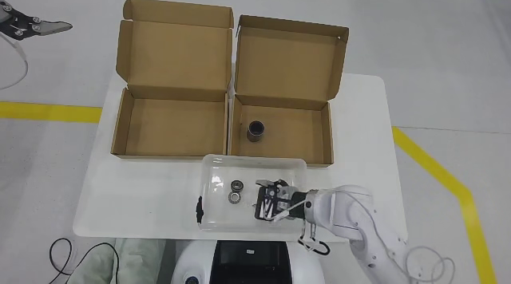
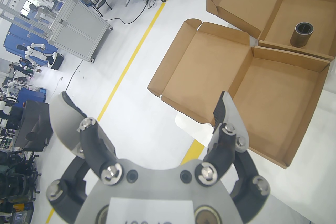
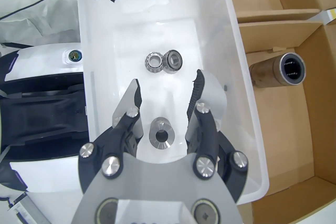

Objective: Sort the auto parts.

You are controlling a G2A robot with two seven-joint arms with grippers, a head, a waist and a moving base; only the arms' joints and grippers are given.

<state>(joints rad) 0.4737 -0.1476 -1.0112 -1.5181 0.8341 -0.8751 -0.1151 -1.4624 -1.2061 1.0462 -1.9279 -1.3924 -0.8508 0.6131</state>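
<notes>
A silver steel bushing with a centre hole (image 3: 161,133) lies in the clear plastic bin (image 3: 231,12), seen between the right pincer's (image 3: 168,83) spread fingers. Two small steel roller bearings (image 3: 163,62) lie touching each other just beyond its tips. A dark cylindrical sleeve (image 3: 278,72) stands in the brown cardboard box (image 3: 288,117) beside it.

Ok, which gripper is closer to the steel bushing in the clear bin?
Right. The right gripper hangs open over the clear bin, with the steel bushing just below it. The left gripper is open, off the table, over the floor beside the cardboard boxes.
</notes>
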